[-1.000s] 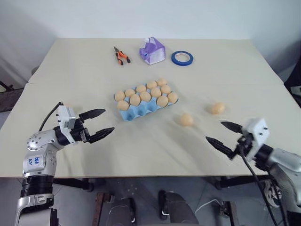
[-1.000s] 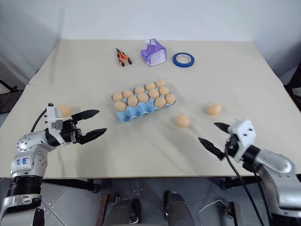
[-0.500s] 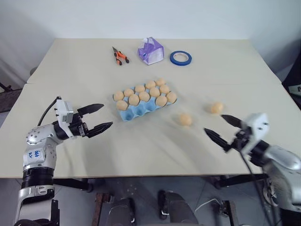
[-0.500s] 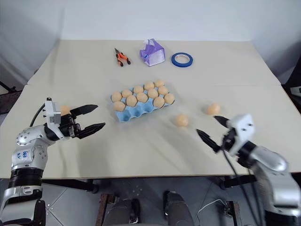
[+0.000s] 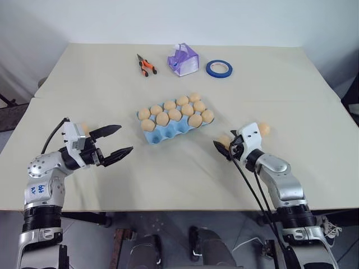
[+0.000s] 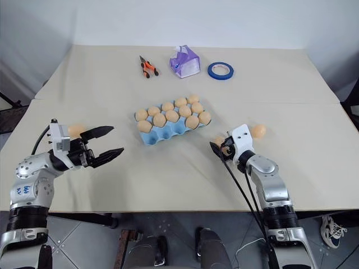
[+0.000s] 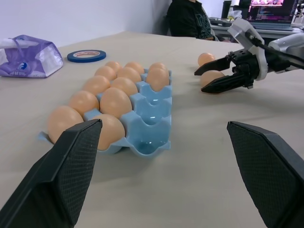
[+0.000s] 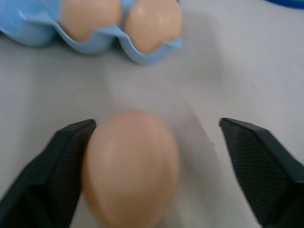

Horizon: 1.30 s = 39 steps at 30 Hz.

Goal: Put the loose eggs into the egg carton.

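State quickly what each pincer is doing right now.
Left pincer: open, holding nothing.
Right pincer: open around a loose egg on the table, not yet shut on it.

Little writing can be read. The grey metal upper segment of the robot's left arm, at the near left of the scene, carries small blue handwritten marks, too small to make out. The purple-and-white box at the far side shows no legible print.

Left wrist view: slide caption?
Right gripper straddles a loose egg beside the light blue egg carton, twelve eggs seated, three near cups empty.
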Motion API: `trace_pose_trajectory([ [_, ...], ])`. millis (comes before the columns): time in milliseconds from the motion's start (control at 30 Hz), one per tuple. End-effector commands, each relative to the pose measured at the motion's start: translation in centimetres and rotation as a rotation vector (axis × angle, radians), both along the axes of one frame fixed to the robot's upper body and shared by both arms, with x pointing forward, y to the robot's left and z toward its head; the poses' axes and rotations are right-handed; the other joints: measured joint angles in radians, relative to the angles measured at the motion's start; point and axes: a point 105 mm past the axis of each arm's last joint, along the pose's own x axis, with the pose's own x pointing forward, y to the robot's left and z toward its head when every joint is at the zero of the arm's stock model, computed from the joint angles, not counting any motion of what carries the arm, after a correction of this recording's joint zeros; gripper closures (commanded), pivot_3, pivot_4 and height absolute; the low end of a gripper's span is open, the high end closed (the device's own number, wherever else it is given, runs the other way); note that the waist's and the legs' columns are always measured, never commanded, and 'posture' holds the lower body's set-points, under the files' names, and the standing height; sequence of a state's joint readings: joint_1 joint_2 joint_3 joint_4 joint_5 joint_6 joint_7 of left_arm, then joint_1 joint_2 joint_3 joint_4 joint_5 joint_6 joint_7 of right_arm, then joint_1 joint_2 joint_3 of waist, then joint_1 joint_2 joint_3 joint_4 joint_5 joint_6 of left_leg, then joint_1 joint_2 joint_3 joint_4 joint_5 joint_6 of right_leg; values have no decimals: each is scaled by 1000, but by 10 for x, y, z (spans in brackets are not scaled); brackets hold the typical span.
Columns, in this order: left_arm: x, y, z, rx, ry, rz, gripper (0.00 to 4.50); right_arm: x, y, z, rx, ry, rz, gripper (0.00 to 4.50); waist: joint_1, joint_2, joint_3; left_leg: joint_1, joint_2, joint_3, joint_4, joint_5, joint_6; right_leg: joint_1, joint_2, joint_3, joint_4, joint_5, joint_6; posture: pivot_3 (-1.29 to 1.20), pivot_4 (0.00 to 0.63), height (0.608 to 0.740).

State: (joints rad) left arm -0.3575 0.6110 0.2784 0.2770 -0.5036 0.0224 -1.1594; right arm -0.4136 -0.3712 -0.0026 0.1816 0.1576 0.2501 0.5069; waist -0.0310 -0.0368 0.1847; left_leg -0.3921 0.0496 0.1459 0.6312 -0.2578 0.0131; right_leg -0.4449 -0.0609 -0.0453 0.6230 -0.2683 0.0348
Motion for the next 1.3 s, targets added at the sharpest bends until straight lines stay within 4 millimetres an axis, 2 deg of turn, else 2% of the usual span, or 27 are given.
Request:
trace_pose_trajectory([
  [33, -4, 4, 14, -3, -58, 16, 0, 0, 8, 19, 7, -82, 45, 1682, 0, 0, 0, 0, 0, 0, 0, 0, 0, 0, 0, 0, 1, 0, 0, 0, 150, 740],
  [133, -5, 5, 14, -5, -60, 23, 0, -1, 10, 32, 14, -120, 62, 2697, -4, 0, 0, 1, 0, 0, 0, 0, 0, 0, 0, 0, 2, 0, 0, 0, 150, 740],
  [300, -6, 4, 14, -8, -62, 30, 0, 5, 23, 62, 61, -166, 87, 2791, -11, 0, 0, 1, 0, 0, 1, 1, -1, 0, 0, 1, 3, 0, 0, 0, 150, 740],
  [400, -6, 3, 13, -11, -63, 30, 0, 11, 55, 87, 135, -173, 155, 2795, -23, 1, 0, 2, 0, 0, 0, 1, -1, 0, 0, 1, 4, 0, 0, 0, 150, 740],
  [467, -6, 3, 14, -13, -65, 31, 0, 13, 75, 95, 163, -165, 196, 2795, -27, 1, 0, 2, 1, 0, 0, 1, -2, 0, 0, 1, 5, 0, -1, 0, 150, 740],
  [667, -7, 3, 14, -21, -70, 45, 0, 21, 131, 95, 157, -131, 310, 2795, -26, 1, 0, 1, 1, -1, -1, 1, -2, 0, 0, -1, 4, -1, -2, 0, 150, 740],
  [767, -9, 4, 13, -21, -69, 53, 0, 25, 146, 90, 129, -128, 333, 2795, -26, 1, 0, 1, 1, 0, -1, 1, -2, 0, -1, -2, 3, -1, -2, 0, 150, 740],
  [933, -12, 7, 13, -20, -70, 70, 0, 32, 155, 86, 104, -140, 339, 2795, -27, 1, 0, 1, 1, 0, -1, 1, -2, -1, -1, -2, 3, -1, -2, 0, 150, 740],
  [1200, -15, 8, 13, -20, -71, 82, 0, 35, 159, 85, 86, -158, 350, 39, -31, 1, 1, 1, 1, 0, -1, -2, -7, -1, -1, -2, 3, -1, -2, 0, 150, 740],
  [1300, -15, 8, 12, -20, -69, 83, 0, 34, 154, 87, 81, -167, 348, 39, -31, 1, 1, 1, 1, 0, -1, -1, -6, -1, -1, -2, 3, -1, -2, 0, 150, 740],
])
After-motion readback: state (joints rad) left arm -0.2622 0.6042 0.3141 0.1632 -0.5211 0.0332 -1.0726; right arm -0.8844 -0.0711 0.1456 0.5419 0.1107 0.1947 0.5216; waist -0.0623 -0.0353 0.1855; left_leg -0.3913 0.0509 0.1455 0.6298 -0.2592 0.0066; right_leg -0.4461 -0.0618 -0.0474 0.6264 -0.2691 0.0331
